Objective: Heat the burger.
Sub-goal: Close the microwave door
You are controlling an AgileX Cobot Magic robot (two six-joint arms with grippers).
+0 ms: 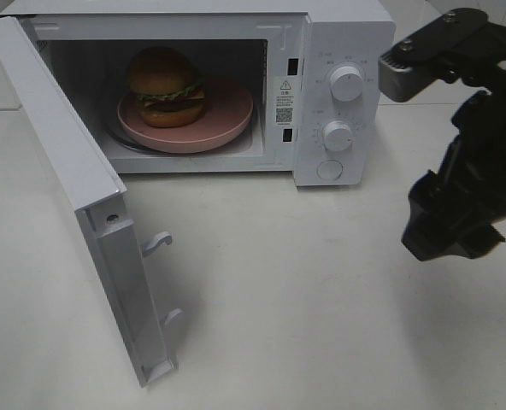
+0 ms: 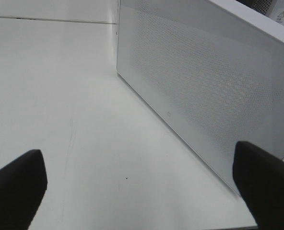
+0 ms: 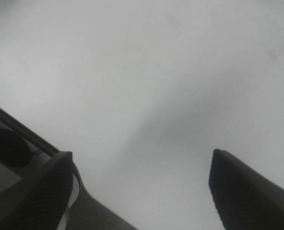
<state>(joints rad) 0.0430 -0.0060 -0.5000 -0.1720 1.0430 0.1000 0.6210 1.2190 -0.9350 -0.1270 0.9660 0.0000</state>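
burger [image 1: 166, 85] in microwave [image 1: 347, 34] | left tool [image 2: 142, 191] tips only | right tool [image 3: 142, 191] blurred

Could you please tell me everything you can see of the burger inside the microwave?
The round burger has a glossy golden-brown bun top and bottom, with frilly green lettuce, a dark patty and orange bits between. It sits upright, left of centre on a round pink plate, inside the white microwave, whose door stands open. Only the plate touches it.
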